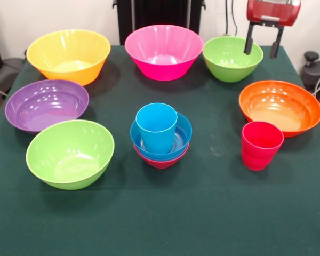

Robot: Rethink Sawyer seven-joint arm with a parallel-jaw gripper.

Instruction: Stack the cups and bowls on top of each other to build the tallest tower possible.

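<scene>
Front view: the hand (263, 47) hangs at upper right above the far lime green bowl (232, 58), fingers spread apart, holding nothing. From left to right on the green-covered worktop (202, 213): yellow-orange bowl (68, 55), purple bowl (46, 105), near lime green bowl (70, 153), pink bowl (164, 52), the tower (160, 136) at centre with the light blue cup (156, 127) upright in a blue bowl (178, 141) on a red bowl (161, 161), red-pink cup (261, 145), orange bowl (280, 107).
</scene>
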